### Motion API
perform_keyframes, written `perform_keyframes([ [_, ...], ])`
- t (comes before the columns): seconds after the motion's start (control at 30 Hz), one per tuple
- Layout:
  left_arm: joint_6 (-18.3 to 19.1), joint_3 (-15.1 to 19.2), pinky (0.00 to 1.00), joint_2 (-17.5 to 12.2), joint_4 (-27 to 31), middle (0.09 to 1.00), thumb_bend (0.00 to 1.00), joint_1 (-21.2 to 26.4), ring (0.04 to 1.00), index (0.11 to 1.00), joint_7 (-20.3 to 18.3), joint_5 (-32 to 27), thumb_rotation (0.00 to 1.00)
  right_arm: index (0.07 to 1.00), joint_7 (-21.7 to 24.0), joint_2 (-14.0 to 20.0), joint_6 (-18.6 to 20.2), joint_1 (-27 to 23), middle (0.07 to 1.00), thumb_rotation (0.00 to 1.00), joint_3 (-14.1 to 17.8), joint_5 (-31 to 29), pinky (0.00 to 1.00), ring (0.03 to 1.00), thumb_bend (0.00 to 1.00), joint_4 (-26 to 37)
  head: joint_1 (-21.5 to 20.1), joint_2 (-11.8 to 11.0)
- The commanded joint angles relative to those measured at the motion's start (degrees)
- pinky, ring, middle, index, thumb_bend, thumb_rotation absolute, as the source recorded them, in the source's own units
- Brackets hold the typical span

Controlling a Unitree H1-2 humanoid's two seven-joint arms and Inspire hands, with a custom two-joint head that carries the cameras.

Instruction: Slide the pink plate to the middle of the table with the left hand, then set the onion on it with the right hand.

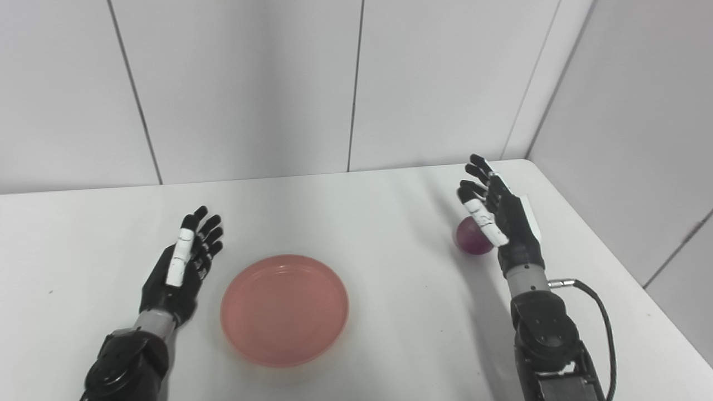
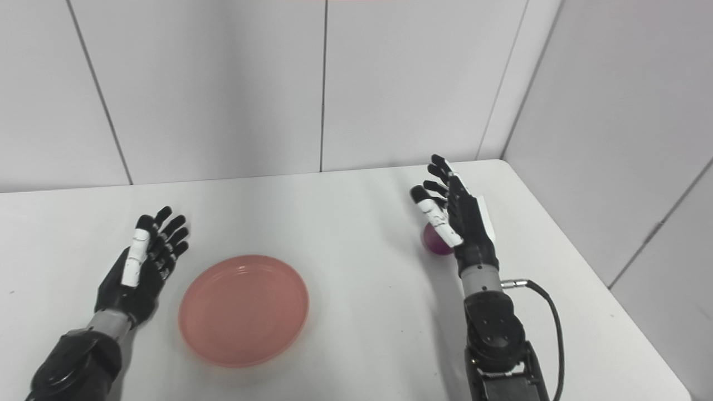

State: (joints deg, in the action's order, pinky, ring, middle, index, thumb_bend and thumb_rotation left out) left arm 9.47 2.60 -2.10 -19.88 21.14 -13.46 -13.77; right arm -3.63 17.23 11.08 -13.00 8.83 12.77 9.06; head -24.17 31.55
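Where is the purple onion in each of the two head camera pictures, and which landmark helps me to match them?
Left eye view: the onion sits right of centre on the table, partly hidden behind the open right hand.
Right eye view: the onion appears nearer the picture's middle, again behind that hand.
Shared landmark: the pink plate, lower left of the onion in both views, beside the open left hand.

Left hand (image 1: 181, 267) held low, fingers spread and extended forward, nothing grasped. Right hand (image 1: 496, 214) raised higher, fingers apart and pointed up and away, palm turned inward, nothing gripped. Both forearms entered from bottom edge.
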Motion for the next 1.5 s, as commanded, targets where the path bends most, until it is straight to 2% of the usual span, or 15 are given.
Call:
perform_keyframes([
  [0.0, 4.68, -0.42, 1.00, -0.46, -6.13, 0.955, 0.83, -4.27, 0.975, 0.966, 0.42, 0.42, 0.83, 0.893, -0.64, 3.06, 0.58, -3.09, 0.868, 0.77, -0.47, 4.13, 0.73, 0.820, 0.92, 1.03, -0.49, -0.12],
  [0.1, 3.95, -0.15, 1.00, -0.77, -7.24, 0.954, 0.83, -4.03, 0.974, 0.966, -0.07, -0.21, 0.83, 0.892, 1.45, 6.61, 3.62, -4.47, 0.880, 0.72, -1.84, 8.60, 0.72, 0.814, 0.95, 0.81, -1.22, -0.37],
  [0.13, 3.81, -0.09, 1.00, -0.82, -7.47, 0.954, 0.82, -3.98, 0.976, 0.966, -0.21, -0.44, 0.82, 0.877, 1.99, 7.36, 4.56, -4.79, 0.869, 0.68, -2.29, 9.75, 0.69, 0.793, 0.96, 0.94, -1.22, -0.37],
  [0.2, 3.60, -0.25, 1.00, -0.99, -7.79, 0.956, 0.82, -3.96, 0.979, 0.968, -0.56, -0.54, 0.83, 0.854, 3.44, 9.18, 6.81, -5.50, 0.852, 0.63, -4.16, 13.48, 0.65, 0.774, 0.95, 1.45, -1.61, -0.51],
  [0.27, 3.64, -0.32, 1.00, -1.03, -7.75, 0.957, 0.82, -4.08, 0.978, 0.969, -0.79, -0.57, 0.83, 0.849, 4.81, 10.75, 8.37, -6.11, 0.852, 0.61, -5.94, 16.57, 0.66, 0.783, 0.95, 1.82, -1.75, -0.56],
  [0.4, 4.04, -0.61, 1.00, -0.98, -7.12, 0.955, 0.82, -4.65, 0.968, 0.965, -0.95, -0.86, 0.82, 0.831, 7.68, 14.32, 9.44, -7.59, 0.847, 0.51, -9.87, 23.27, 0.66, 0.793, 0.97, 1.16, -1.83, -0.69],
  [0.57, 4.34, -1.05, 1.00, -1.12, -6.67, 0.952, 0.82, -5.09, 0.966, 0.961, -0.80, -0.90, 0.83, 0.803, 10.67, 18.34, 8.91, -9.30, 0.824, 0.45, -14.13, 31.70, 0.66, 0.785, 1.00, -0.37, -1.83, -0.69],
  [0.77, 3.95, -1.68, 1.00, -1.27, -6.71, 0.955, 0.81, -5.28, 0.971, 0.971, -1.16, -0.84, 0.84, 0.788, 14.07, 20.05, 9.44, -10.68, 0.812, 0.39, -16.14, 36.98, 0.66, 0.772, 1.00, -1.47, -1.97, -0.73],
  [0.87, 3.91, -1.68, 1.00, -1.11, -6.60, 0.956, 0.82, -5.42, 0.973, 0.970, -1.04, -1.00, 0.83, 0.796, 17.30, 20.34, 10.53, -11.41, 0.826, 0.32, -16.71, 38.54, 0.64, 0.783, 1.00, -1.89, -1.94, -0.75],
  [0.9, 3.79, -1.70, 1.00, -1.13, -6.74, 0.957, 0.81, -5.40, 0.975, 0.971, -1.05, -0.97, 0.83, 0.790, 18.96, 20.55, 11.04, -11.87, 0.824, 0.28, -17.21, 39.59, 0.63, 0.780, 1.00, -1.97, -1.88, -0.80],
  [1.0, 3.64, -1.67, 1.00, -1.11, -7.02, 0.954, 0.81, -5.33, 0.972, 0.968, -0.92, -0.92, 0.84, 0.811, 23.43, 21.38, 12.00, -13.21, 0.848, 0.28, -18.87, 43.63, 0.62, 0.799, 1.00, -2.43, -1.80, -0.84],
  [1.1, 3.59, -1.60, 1.00, -1.03, -7.13, 0.951, 0.81, -5.33, 0.969, 0.965, -0.84, -0.97, 0.84, 0.826, 28.77, 22.50, 13.11, -14.85, 0.865, 0.26, -21.09, 48.84, 0.65, 0.821, 1.00, -3.26, -1.82, -0.82],
  [1.2, 3.40, -1.55, 1.00, -0.93, -7.33, 0.952, 0.81, -5.33, 0.969, 0.966, -0.82, -1.02, 0.84, 0.829, 32.56, 22.78, 13.38, -16.00, 0.873, 0.24, -21.71, 50.76, 0.68, 0.836, 1.00, -3.91, -1.73, -0.77],
  [1.33, 3.27, -1.44, 1.00, -0.74, -7.38, 0.953, 0.82, -5.40, 0.973, 0.967, -0.96, -1.32, 0.83, 0.814, 37.44, 22.39, 13.73, -17.32, 0.879, 0.22, -21.56, 51.70, 0.57, 0.818, 1.00, -4.83, -1.57, -0.80],
  [1.47, 3.46, -1.48, 1.00, -0.64, -7.15, 0.955, 0.81, -5.52, 0.973, 0.969, -0.96, -1.36, 0.84, 0.806, 41.10, 22.20, 13.68, -18.30, 0.875, 0.21, -21.69, 52.29, 0.56, 0.810, 1.00, -6.12, -1.36, -0.75],
])
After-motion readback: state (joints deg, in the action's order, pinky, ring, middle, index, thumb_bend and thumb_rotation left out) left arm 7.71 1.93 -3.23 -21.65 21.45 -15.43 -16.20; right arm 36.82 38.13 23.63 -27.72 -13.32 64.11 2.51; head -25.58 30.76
